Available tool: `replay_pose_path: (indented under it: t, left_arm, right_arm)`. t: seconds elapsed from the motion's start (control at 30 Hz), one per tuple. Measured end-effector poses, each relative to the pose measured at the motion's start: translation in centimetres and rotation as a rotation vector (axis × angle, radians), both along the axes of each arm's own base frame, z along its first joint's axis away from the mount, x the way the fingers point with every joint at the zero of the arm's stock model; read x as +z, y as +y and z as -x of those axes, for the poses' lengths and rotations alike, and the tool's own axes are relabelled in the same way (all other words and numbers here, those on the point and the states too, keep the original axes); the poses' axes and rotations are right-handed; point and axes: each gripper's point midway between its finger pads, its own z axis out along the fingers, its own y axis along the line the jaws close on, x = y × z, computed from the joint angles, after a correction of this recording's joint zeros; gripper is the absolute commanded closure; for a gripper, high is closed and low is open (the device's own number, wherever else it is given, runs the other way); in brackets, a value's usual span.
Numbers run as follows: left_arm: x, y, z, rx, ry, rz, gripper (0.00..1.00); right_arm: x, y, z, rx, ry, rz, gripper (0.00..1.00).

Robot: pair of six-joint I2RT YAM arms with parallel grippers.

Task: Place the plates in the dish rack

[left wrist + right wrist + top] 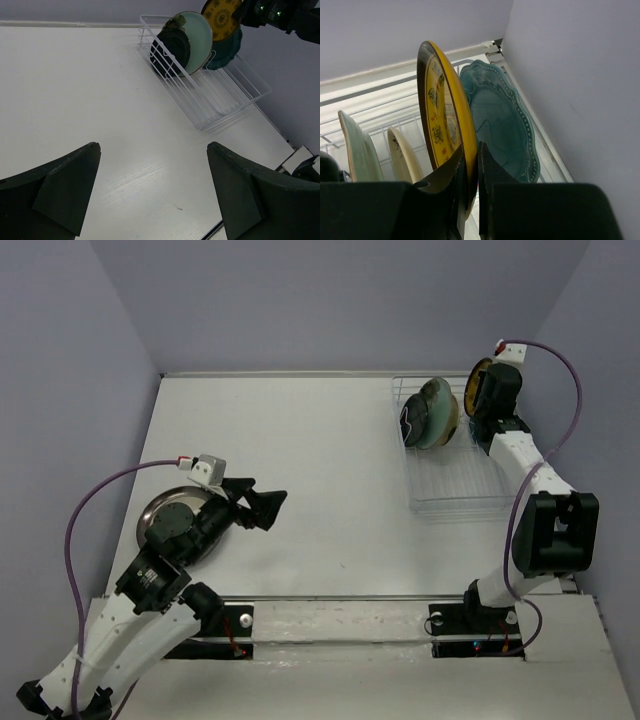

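L gripper (268,508) wide open, R gripper (471,160) clamped on yellow plate (440,110), arm outstretched

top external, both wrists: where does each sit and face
Top external: above, behind, looking down on the white table; left arm, right arm show.
Left wrist: faces across it to the white wire dish rack; open left gripper shows.
Right wrist: at the rack; right gripper shut on the yellow patterned plate.
All share that plate.
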Motion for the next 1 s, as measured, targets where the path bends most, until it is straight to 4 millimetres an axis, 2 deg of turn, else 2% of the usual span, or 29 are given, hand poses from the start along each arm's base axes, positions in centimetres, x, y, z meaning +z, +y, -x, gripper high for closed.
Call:
replay_pose_path:
  t: [0.13,0.3,0.37,0.4,0.47,0.5,0.53,0.57,0.67,0.77,0.83,0.93,1.0]
  left_arm:
    - [0.1,-0.1,0.3,-0.016,-0.007,0.000,0.01]
    - [0.2,-0.3,0.5,-0.035,-0.011,-0.002,0.01]
    - [0.2,-0.3,0.6,-0.040,-0.012,-0.001,0.01]
    - [0.2,-0.3,0.6,-0.042,-0.014,0.000,0.01]
    - [0.4,-0.3,0.8,-0.046,-0.019,0.003,0.01]
    - [0.4,-0.3,0.8,-0.046,-0.021,0.005,0.01]
    - [0.5,-0.2,0.9,-0.047,-0.024,0.007,0.01]
    - [0.6,-0.2,0.9,-0.047,-0.026,0.008,0.01]
    - [0.5,-0.2,0.9,-0.048,-0.026,0.008,0.01]
    - [0.5,-0.2,0.9,-0.048,-0.024,0.007,0.01]
    - [0.4,-0.2,0.9,-0.047,-0.023,0.006,0.01]
    - [0.4,-0.1,0.8,-0.042,-0.023,0.006,0.01]
    - [0.4,0.0,0.7,-0.032,-0.022,0.005,0.01]
  right_arm:
    - [-0.9,0.0,0.2,0.008,0.014,0.013,0.93]
    - [-4.6,0.8,1.0,0.055,0.091,0.001,0.93]
    - [-5.5,1.1,1.0,0.076,0.112,-0.005,0.93]
    - [-6.0,1.2,0.9,0.081,0.124,-0.006,0.90]
    - [-6.6,1.3,0.7,0.089,0.133,-0.008,0.81]
    - [-6.9,1.4,0.7,0.090,0.140,-0.008,0.62]
    - [-7.2,1.6,0.6,0.096,0.150,-0.009,0.55]
    - [-7.6,1.7,0.6,0.101,0.161,-0.004,0.44]
    - [-8.0,2.0,0.8,0.104,0.179,-0.008,0.34]
    - [-7.7,1.7,1.0,0.078,0.191,-0.014,0.35]
    - [-6.5,1.2,1.1,0.037,0.193,-0.023,0.35]
    - [-3.6,1.1,1.8,0.005,0.146,-0.060,0.35]
    - [-0.8,2.0,2.5,0.038,0.080,-0.116,0.32]
